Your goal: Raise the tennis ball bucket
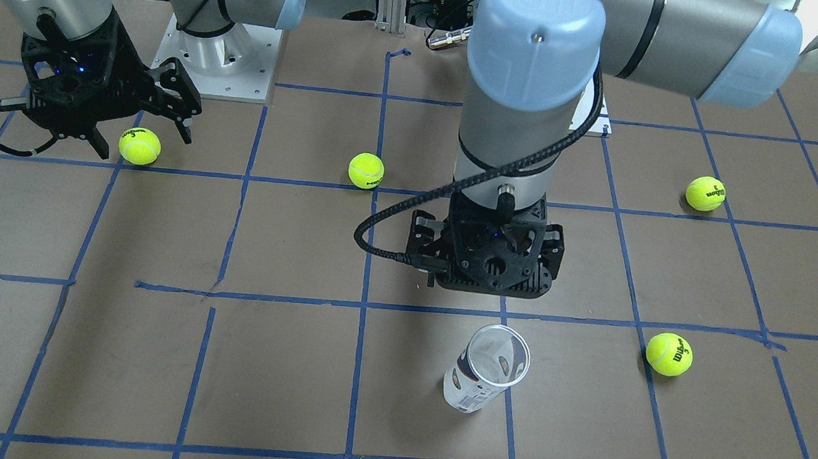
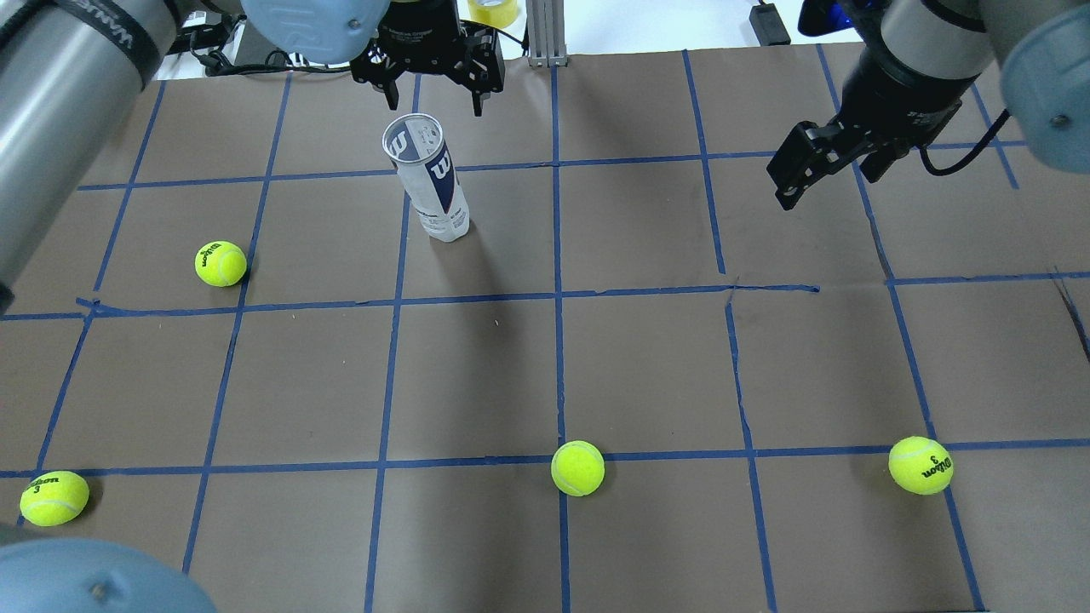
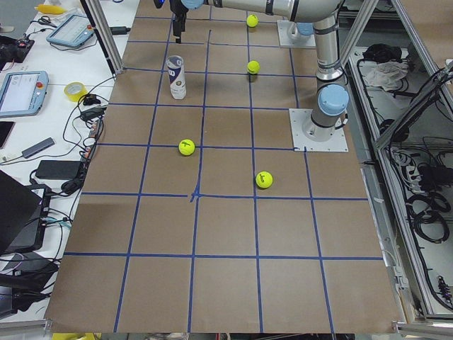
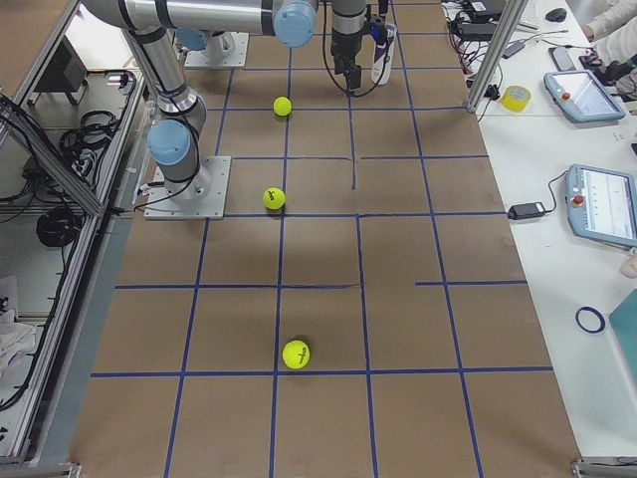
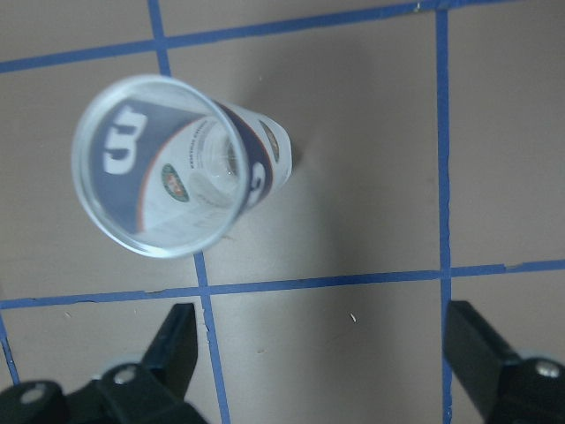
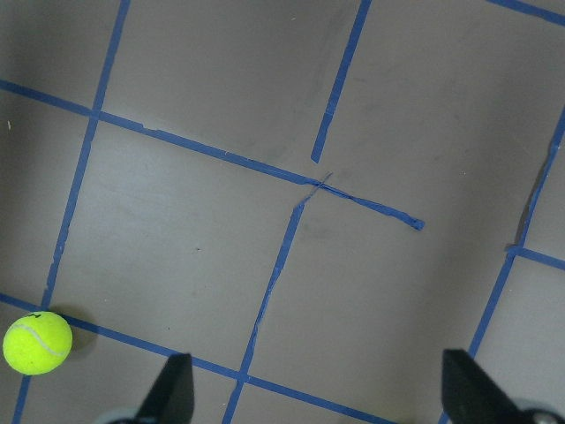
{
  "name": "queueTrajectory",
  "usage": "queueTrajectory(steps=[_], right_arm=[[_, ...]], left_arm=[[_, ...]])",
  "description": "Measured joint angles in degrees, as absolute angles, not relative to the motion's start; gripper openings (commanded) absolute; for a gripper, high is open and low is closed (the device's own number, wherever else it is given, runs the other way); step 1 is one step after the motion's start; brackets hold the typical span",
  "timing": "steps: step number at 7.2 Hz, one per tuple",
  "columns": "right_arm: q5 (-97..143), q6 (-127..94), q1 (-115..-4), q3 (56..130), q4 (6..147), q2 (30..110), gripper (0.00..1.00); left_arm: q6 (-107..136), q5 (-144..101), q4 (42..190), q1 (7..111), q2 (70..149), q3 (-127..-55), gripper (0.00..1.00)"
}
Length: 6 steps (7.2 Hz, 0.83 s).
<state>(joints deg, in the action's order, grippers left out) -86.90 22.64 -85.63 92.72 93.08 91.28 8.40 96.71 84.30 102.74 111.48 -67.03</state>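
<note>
The tennis ball bucket (image 2: pixel 430 183) is a clear tube with a white and navy "W" label. It stands upright and open-topped on the brown table, and also shows in the front view (image 1: pixel 483 370) and from above in the left wrist view (image 5: pixel 172 177). My left gripper (image 2: pixel 435 109) is open and empty. It hangs above the table just on the far side of the tube, not touching it, with both fingers (image 5: pixel 177 340) apart. My right gripper (image 2: pixel 830 183) is open and empty, far to the right, and in the front view (image 1: pixel 145 140) it is above a tennis ball.
Several yellow-green tennis balls lie loose on the table: one left of the tube (image 2: pixel 220 263), one at the near left (image 2: pixel 54 498), one near the middle (image 2: pixel 577 467), one at the near right (image 2: pixel 920 465). Blue tape lines grid the table (image 2: pixel 647 366).
</note>
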Motion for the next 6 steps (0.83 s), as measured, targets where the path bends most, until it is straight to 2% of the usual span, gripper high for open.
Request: queueTrajectory(steps=[2,6], right_arm=[[-86.72,22.48,-85.65,92.72,93.02,91.23,1.0],[-86.73,22.57,-85.57,92.81,92.98,91.15,1.0]], left_arm=[[8.45,98.7,82.12,101.65,106.26,-70.58,1.0],[3.96,95.46,79.41,96.51,93.7,-85.26,1.0]])
